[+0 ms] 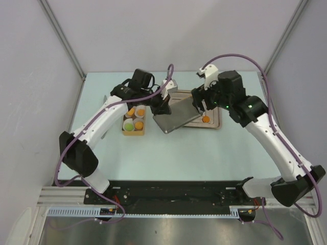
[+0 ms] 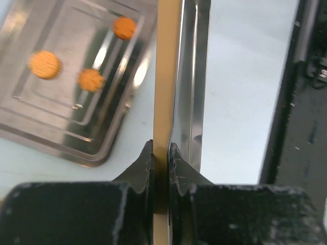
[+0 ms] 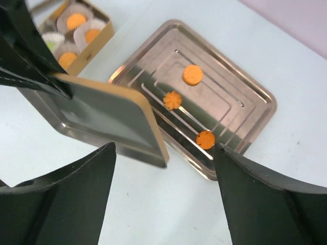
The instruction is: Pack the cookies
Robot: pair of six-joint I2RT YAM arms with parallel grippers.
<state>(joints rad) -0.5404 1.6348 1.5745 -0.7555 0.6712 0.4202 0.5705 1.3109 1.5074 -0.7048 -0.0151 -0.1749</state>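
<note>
1. Top external view: four cookies [image 1: 131,112], three orange and one green, sit in paper cups [image 3: 51,37] inside the little box [image 1: 133,134].
2. Three more orange cookies [image 3: 172,100] lie on the steel tray [image 3: 240,97], not packed yet.
3. The left gripper [image 2: 161,148] is squeezed tight on the edge of the lid [image 1: 176,116], holding it over one end of the tray, just beside the box.
4. The right gripper [image 3: 164,148] hangs above the tray with its fingers wide apart, holding nothing.
5. I think about half the job is done.

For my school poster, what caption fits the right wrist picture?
Three round orange cookies lie on the shiny steel tray; the left gripper pinches a flat, gold-edged metal lid.
</note>
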